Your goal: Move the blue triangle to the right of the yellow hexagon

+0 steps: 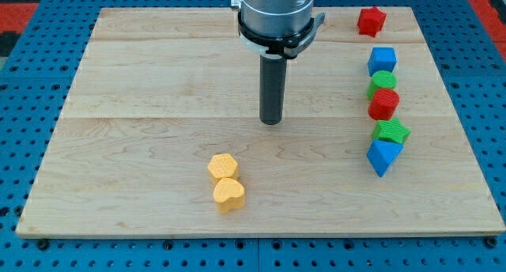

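At view's right, blue triangle [383, 156] points toward view's bottom; no jaws visible.

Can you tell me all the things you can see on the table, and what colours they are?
Red blocks: 2, red; one at the view's top right, one in the right-hand column.
Blue cube: 1, blue, top of the column.
Green blocks: 2, green; one under the cube, one lower.
Blue triangle: 1, blue, bottom of the column.
Yellow hexagon: 1, yellow, bottom centre.
Yellow heart: 1, yellow, touching the hexagon's lower side.
Wooden board: 1, light wood.
My tip: 1, dark, mid-board, touching no block.
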`<state>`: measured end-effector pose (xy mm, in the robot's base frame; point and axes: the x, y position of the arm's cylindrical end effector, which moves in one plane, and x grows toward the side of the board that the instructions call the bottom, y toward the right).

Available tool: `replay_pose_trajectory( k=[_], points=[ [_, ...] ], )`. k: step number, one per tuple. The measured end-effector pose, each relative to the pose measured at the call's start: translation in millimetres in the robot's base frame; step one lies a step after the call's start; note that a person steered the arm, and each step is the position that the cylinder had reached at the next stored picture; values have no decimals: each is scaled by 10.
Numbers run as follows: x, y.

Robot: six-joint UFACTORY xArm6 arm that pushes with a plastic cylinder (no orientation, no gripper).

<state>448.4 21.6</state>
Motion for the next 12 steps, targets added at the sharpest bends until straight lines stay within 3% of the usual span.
replay_pose_trajectory(
  k=[3,4,5,6,9,10,11,12],
  points=[
    [45,2],
    [202,97],
    [941,221],
    [1198,222],
    [1261,231],
    [1613,537],
    [1694,638],
    [1503,1328]
  ],
)
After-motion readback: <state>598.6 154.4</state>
